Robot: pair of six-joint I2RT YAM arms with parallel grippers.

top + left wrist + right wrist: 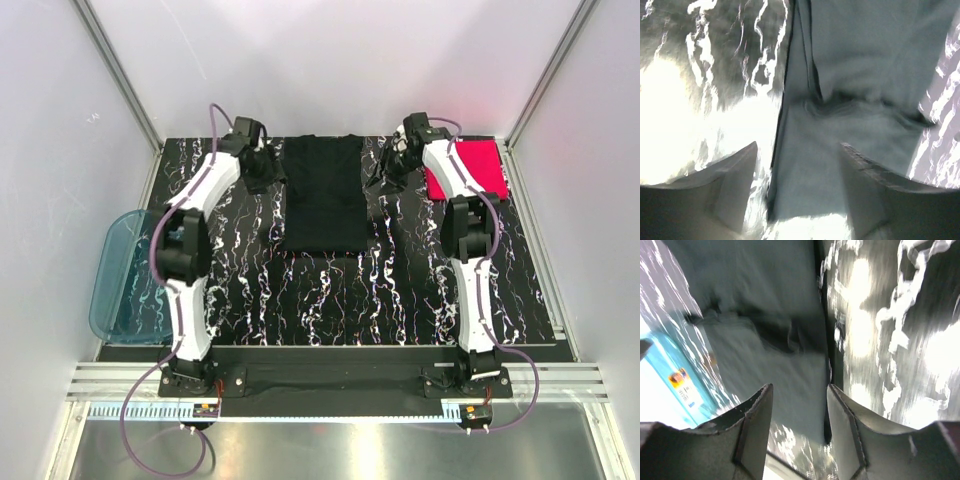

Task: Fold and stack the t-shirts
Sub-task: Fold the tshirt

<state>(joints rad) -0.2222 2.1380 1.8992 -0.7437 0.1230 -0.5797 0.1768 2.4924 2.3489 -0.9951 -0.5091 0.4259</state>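
Note:
The black t-shirt [322, 192] lies flat as a long rectangle at the back middle of the table, sleeves folded in. It fills both wrist views [840, 100] [770, 330]. The pink-red t-shirt [470, 168] is a neat square at the back right. My left gripper [272, 168] hovers at the black shirt's far left edge, jaws open, nothing between them [799, 165]. My right gripper [384, 165] hovers at the shirt's far right edge, jaws open and empty [800, 405].
A translucent blue plastic tub [120, 275] hangs over the table's left edge, also seen in the right wrist view [670, 375]. The black marbled table top [330, 300] is walled by white panels on three sides.

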